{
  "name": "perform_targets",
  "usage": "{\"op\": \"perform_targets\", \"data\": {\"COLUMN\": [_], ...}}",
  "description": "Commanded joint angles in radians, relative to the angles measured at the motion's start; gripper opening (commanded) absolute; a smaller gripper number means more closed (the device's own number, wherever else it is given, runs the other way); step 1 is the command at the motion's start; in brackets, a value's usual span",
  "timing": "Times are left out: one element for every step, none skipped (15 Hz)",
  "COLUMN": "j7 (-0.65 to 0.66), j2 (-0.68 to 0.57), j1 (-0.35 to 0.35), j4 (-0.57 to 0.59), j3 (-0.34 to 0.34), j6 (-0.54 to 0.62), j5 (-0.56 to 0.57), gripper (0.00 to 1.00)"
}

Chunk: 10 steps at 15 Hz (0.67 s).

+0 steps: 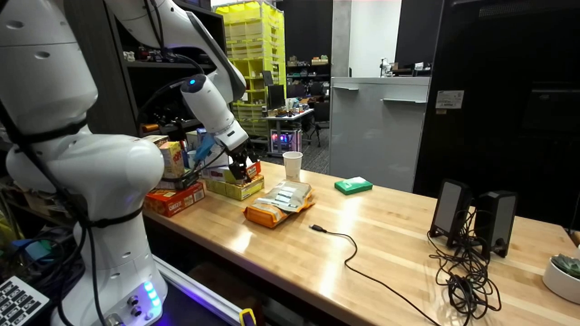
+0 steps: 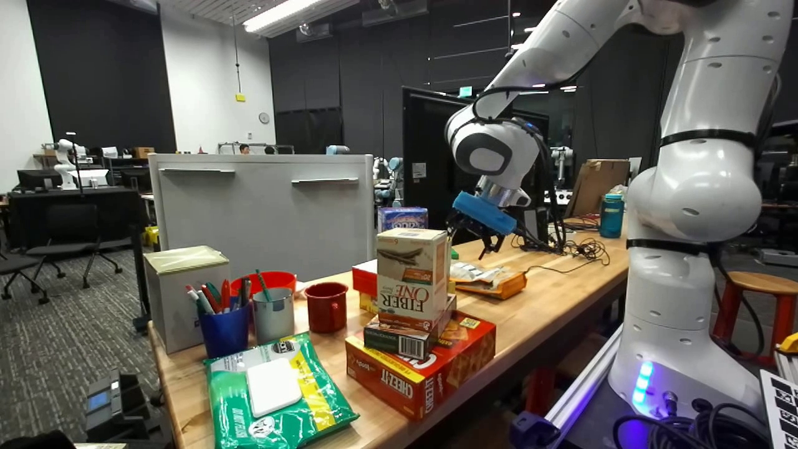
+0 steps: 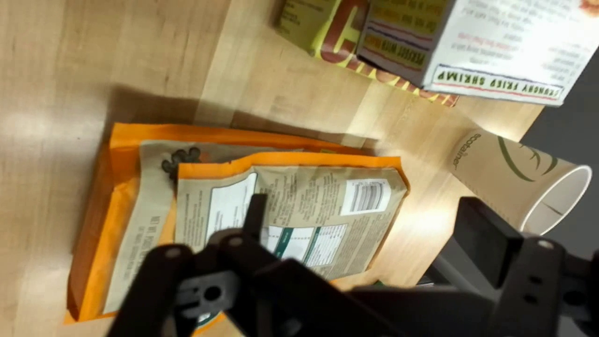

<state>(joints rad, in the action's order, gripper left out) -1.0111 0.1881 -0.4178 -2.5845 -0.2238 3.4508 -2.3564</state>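
Note:
My gripper (image 3: pixel 369 224) is open and empty, its black fingers wide apart. It also shows in both exterior views (image 1: pixel 243 168) (image 2: pixel 472 237), raised above the table. An orange and beige bag (image 3: pixel 323 201) lies flat on the table, its top folded over; it also shows in both exterior views (image 1: pixel 281 201) (image 2: pixel 489 280). In the wrist view one finger overlaps the bag and the other appears beside the cup; I see no contact. The white paper cup (image 3: pixel 510 175) stands upright in an exterior view (image 1: pixel 292 165). A yellow box (image 1: pixel 240 188) lies near it under a white box (image 3: pixel 510 47).
A red Cheez-It box (image 2: pixel 430 368) carries a Fiber One box (image 2: pixel 408 280). A green packet (image 1: pixel 353 185), black speakers (image 1: pixel 451 213) and a loose cable (image 1: pixel 353 253) are on the table. Mugs (image 2: pixel 326 307), a pen holder (image 2: pixel 223 330) and a green bag (image 2: pixel 324 386) crowd one end.

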Motion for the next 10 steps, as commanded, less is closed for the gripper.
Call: {"op": "perform_targets", "data": {"j7": [-0.201, -0.243, -0.284, -0.325, -0.360, -0.392, -0.425, -0.453, -0.483, -0.510], "j2": [0.073, 0.069, 0.071, 0.077, 0.074, 0.070, 0.068, 0.064, 0.060, 0.056], "j1": [-0.079, -0.085, -0.094, -0.107, -0.110, -0.107, -0.108, -0.104, -0.103, -0.101], "j4": [0.017, 0.026, 0.034, 0.041, 0.051, 0.061, 0.070, 0.080, 0.090, 0.100], "j3": [-0.057, -0.064, -0.072, -0.083, -0.087, -0.085, -0.087, -0.085, -0.085, -0.084], "j6": [0.024, 0.023, 0.023, 0.023, 0.023, 0.023, 0.023, 0.023, 0.023, 0.023], "j5": [-0.084, -0.098, -0.111, -0.126, -0.139, -0.146, -0.155, -0.160, -0.168, -0.175], "gripper": [1.00, 1.00, 1.00, 1.00, 1.00, 1.00, 1.00, 1.00, 1.00, 1.00]}}
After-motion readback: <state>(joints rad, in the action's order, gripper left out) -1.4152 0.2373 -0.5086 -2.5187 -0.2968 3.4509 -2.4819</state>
